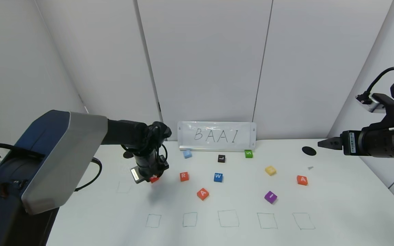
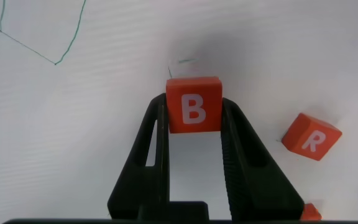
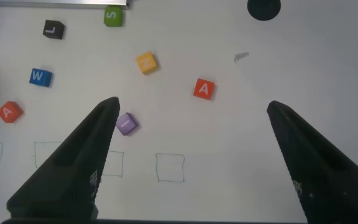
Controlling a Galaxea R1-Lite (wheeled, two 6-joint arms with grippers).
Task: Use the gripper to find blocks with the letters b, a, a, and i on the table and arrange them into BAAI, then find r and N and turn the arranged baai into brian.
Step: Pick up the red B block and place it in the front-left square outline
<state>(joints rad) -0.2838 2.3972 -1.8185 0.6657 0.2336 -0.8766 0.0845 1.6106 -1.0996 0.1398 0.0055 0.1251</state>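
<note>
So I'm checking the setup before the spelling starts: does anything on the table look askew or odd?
Nothing is damaged or spilled. The loose blocks lie scattered and turned at different angles, such as the purple I block and an A block. The drawn squares hold nothing yet. The left gripper is shut on the B block.

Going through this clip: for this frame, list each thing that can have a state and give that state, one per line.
Left gripper: shut on the orange-red B cube, a little above the white table.
Right gripper: open, empty, raised over the table's right side.
Orange-red R cube: loose on the table, letter up.
Orange-red A cubes: loose, apart.
Purple I cube: loose.
Five pen-drawn squares: all unfilled.
</note>
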